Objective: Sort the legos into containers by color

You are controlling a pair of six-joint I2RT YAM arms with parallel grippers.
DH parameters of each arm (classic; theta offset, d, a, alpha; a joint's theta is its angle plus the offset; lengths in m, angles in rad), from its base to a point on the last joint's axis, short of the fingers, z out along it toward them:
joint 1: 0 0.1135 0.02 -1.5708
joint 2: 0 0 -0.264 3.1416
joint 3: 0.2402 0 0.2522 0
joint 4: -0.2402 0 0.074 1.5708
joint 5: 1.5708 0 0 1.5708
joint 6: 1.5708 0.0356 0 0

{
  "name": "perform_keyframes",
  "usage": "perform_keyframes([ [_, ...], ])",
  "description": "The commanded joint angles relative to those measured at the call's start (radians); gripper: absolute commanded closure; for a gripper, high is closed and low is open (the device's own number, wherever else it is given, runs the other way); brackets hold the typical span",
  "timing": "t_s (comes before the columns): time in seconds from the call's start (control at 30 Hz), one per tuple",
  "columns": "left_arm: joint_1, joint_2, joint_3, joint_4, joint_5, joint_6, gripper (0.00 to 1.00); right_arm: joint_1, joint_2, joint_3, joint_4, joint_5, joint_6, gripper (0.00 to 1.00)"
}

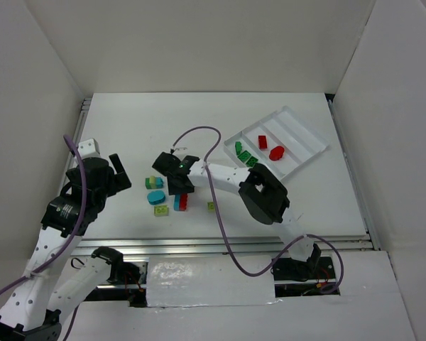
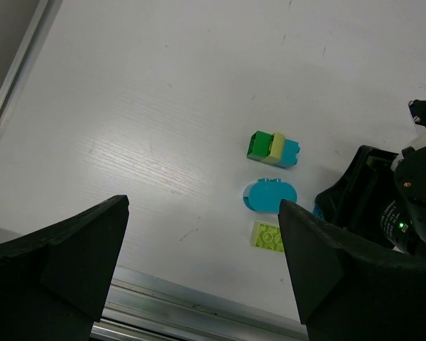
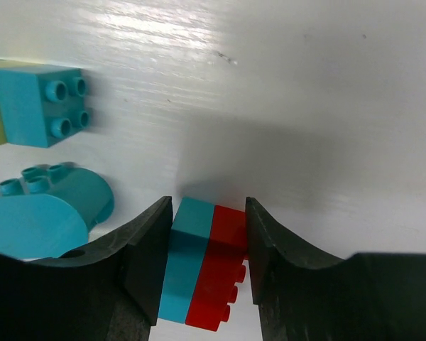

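Note:
My right gripper (image 1: 179,182) is shut on a joined pair, a cyan brick (image 3: 188,256) stuck to a red brick (image 3: 220,273), low over the table; the pair also shows in the top view (image 1: 180,202). Left of it lie a green-lime-cyan stack (image 1: 153,183), a rounded cyan brick (image 1: 156,197) and a lime plate (image 1: 160,210). A small lime piece (image 1: 211,206) lies to the right. The white tray (image 1: 302,135) at the far right holds two red bricks (image 1: 268,146) and three green bricks (image 1: 246,156) in separate compartments. My left gripper (image 1: 118,175) is open and empty, left of the stack.
White walls enclose the table on three sides. A metal rail (image 2: 199,305) runs along the near edge. The purple cable (image 1: 199,135) loops above the right arm. The right arm's black body (image 2: 390,206) stands just right of the loose bricks in the left wrist view.

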Motion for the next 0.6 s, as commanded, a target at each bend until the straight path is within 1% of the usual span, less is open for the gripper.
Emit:
perform_keyframes([
  [0.0,0.005,-0.013,-0.001,0.036,0.010,0.015,0.00,-0.005,-0.081,-0.068,0.007,0.048,0.029,1.00],
  [0.03,0.005,-0.013,-0.001,0.039,0.010,0.016,0.00,-0.005,-0.090,-0.079,0.012,0.049,0.030,1.00],
  [0.07,0.005,-0.013,-0.001,0.041,0.018,0.019,0.01,-0.014,-0.098,-0.097,0.015,0.044,0.028,0.97],
  [0.1,0.005,-0.012,-0.001,0.041,0.021,0.021,0.01,-0.017,-0.104,-0.107,0.018,0.044,0.028,0.96],
  [0.17,0.005,-0.007,0.000,0.041,0.025,0.022,0.00,-0.025,-0.118,-0.124,0.029,0.056,0.027,1.00],
  [0.23,0.005,-0.003,0.003,0.041,0.033,0.030,0.01,-0.029,-0.135,-0.128,0.038,0.058,0.007,1.00],
  [0.33,0.005,-0.004,0.013,0.061,0.096,0.070,0.00,-0.031,-0.178,-0.139,0.059,0.062,-0.025,1.00],
  [0.47,0.005,-0.009,0.037,0.079,0.263,0.096,0.00,-0.051,-0.227,-0.108,0.032,0.093,-0.044,1.00],
  [0.5,0.005,-0.010,0.030,0.097,0.397,0.104,0.00,-0.065,-0.251,-0.104,0.023,0.105,-0.053,1.00],
  [0.53,0.005,-0.012,0.020,0.117,0.467,0.107,0.01,-0.071,-0.264,-0.095,0.016,0.113,-0.053,1.00],
  [0.57,0.005,-0.019,0.005,0.171,0.530,0.105,0.00,-0.078,-0.277,-0.090,0.009,0.119,-0.056,1.00],
])
